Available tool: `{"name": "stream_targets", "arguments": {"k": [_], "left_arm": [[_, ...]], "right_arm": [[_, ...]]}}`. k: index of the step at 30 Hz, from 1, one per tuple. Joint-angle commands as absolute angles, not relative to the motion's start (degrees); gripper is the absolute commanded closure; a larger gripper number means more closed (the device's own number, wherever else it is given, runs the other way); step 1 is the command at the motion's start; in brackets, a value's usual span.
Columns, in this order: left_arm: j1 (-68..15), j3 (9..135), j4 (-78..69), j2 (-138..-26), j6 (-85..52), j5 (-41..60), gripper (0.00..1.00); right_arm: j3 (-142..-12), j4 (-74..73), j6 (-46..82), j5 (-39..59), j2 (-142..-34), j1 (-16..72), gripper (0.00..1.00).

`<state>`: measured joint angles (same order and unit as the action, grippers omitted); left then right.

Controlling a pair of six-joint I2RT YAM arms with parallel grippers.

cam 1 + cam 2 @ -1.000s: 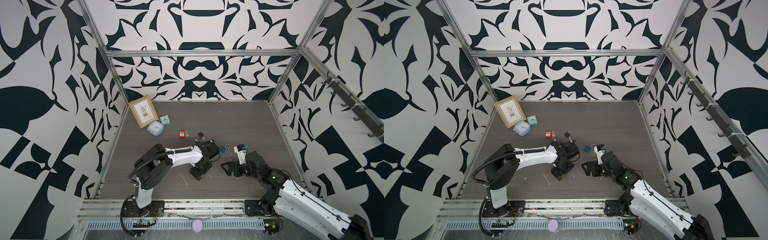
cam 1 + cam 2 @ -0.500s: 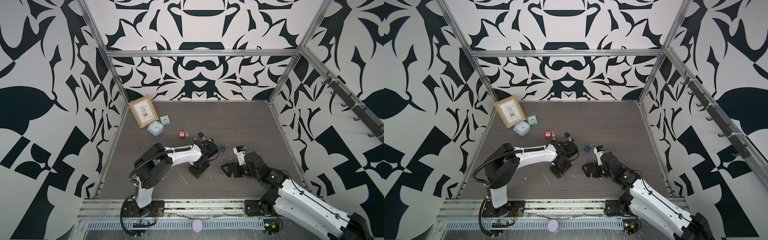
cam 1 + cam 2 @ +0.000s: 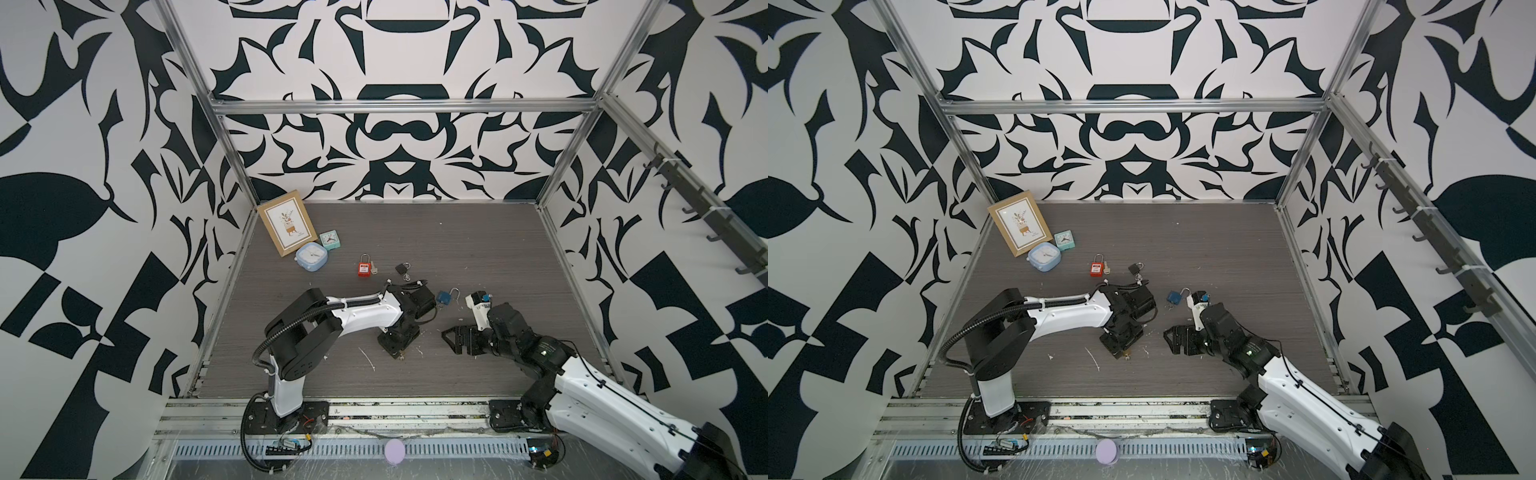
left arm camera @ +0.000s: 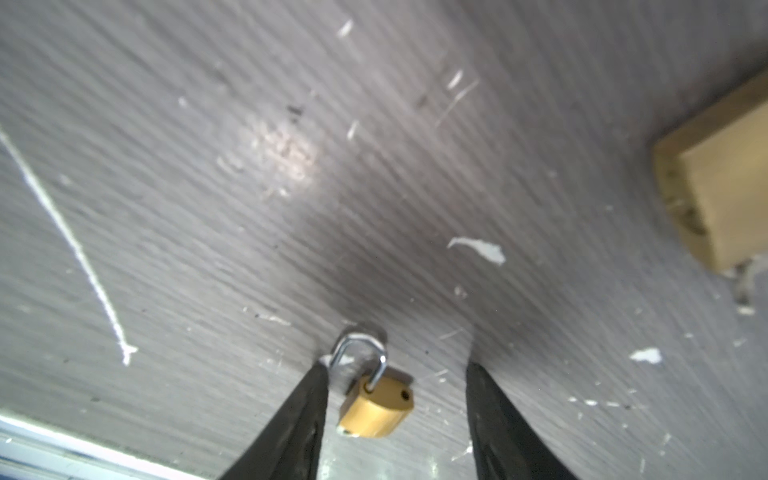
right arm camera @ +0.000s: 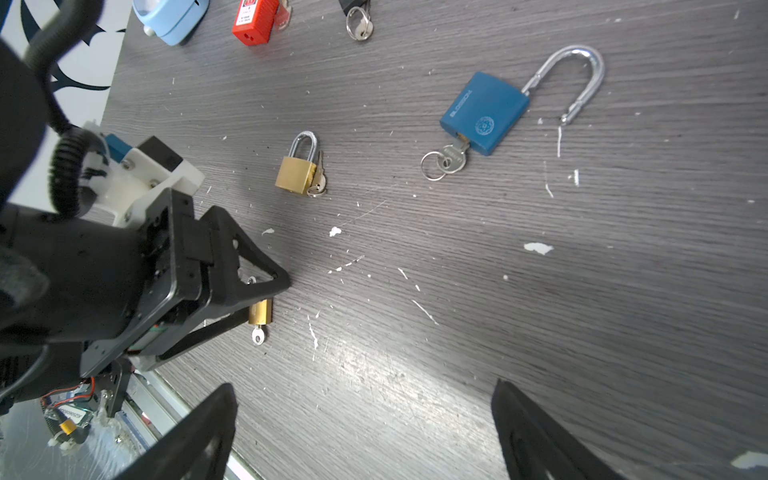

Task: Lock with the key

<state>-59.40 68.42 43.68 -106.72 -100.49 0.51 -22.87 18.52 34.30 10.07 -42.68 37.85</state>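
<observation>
A small brass padlock (image 4: 376, 405) lies on the dark table (image 4: 291, 208) between the fingers of my left gripper (image 4: 397, 365), which points down at it. Its steel shackle (image 4: 359, 347) stands open, one leg out of the body. One black finger (image 4: 307, 411) touches the shackle; the other stands apart from the lock, so the jaws are open. In the right wrist view the small padlock (image 5: 260, 311) has a key (image 5: 257, 336) in its base. My right gripper (image 3: 451, 338) hovers wide open and empty over bare table to the right.
A larger brass padlock (image 5: 296, 174) with keys and a blue padlock (image 5: 484, 110) with open shackle and key lie farther back. A red padlock (image 3: 364, 268), a black padlock (image 3: 402, 268), two small clocks (image 3: 311, 257) and a picture frame (image 3: 286, 227) sit back left.
My left gripper's jaws have narrowed around the small brass padlock and the gripper has shifted slightly. The right arm has stayed still.
</observation>
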Motion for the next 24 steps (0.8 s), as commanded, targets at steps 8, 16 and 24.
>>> {"name": "stream_targets", "arguments": {"k": [8,16,24], "left_arm": [[-59.9,65.4,41.7,-106.9,-100.1,2.5,0.45],[-59.1,66.1,40.7,-109.1,-98.5,4.4,0.56],[-58.8,66.1,40.4,-109.3,-98.0,4.7,0.66]], "right_arm": [[-23.8,16.8,34.1,9.7,-41.7,37.7,0.03],[-23.8,17.4,34.1,9.2,-40.7,37.7,0.03],[-24.4,16.7,33.9,9.2,-41.8,37.7,0.03]]}}
